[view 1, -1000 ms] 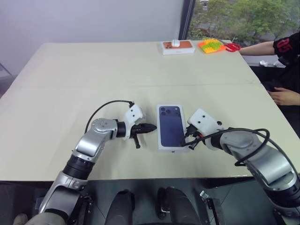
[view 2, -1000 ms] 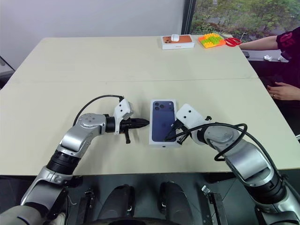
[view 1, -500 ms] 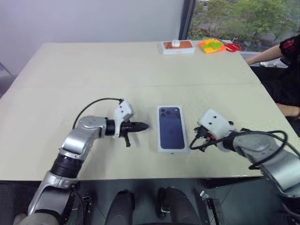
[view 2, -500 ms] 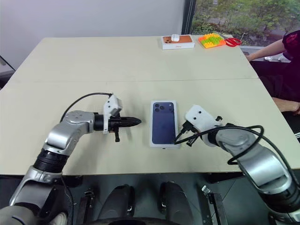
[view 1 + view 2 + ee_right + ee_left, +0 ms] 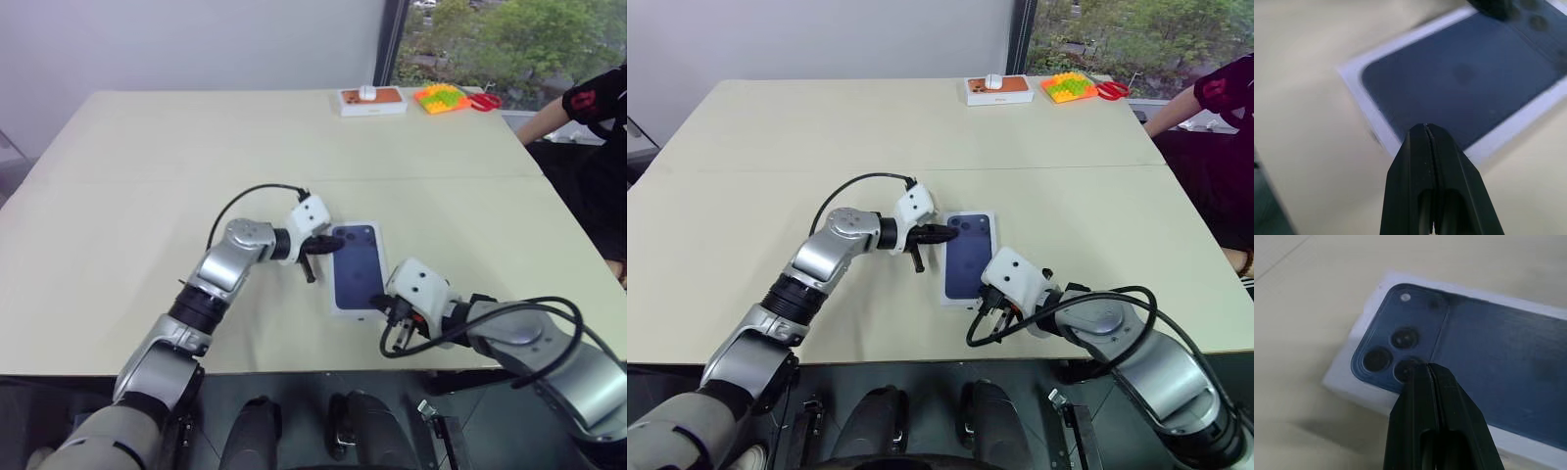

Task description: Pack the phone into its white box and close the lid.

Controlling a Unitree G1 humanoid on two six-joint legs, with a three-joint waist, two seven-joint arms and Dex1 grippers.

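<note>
I see the phone (image 5: 357, 268) pictured on the white box (image 5: 338, 305); left gripper (image 5: 333, 247) and right gripper (image 5: 390, 338) clenched, empty; box depth hidden.

The beige table (image 5: 147, 166) carries the white box (image 5: 356, 268) centrally.

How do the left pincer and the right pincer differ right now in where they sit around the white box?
The left pincer is at the far, camera-lens end of the white box, its tips over that end; the right pincer hangs at the near end, just off the box's right corner. The left points across toward the robot's right, the right points leftward. Both are shut and empty.
</note>
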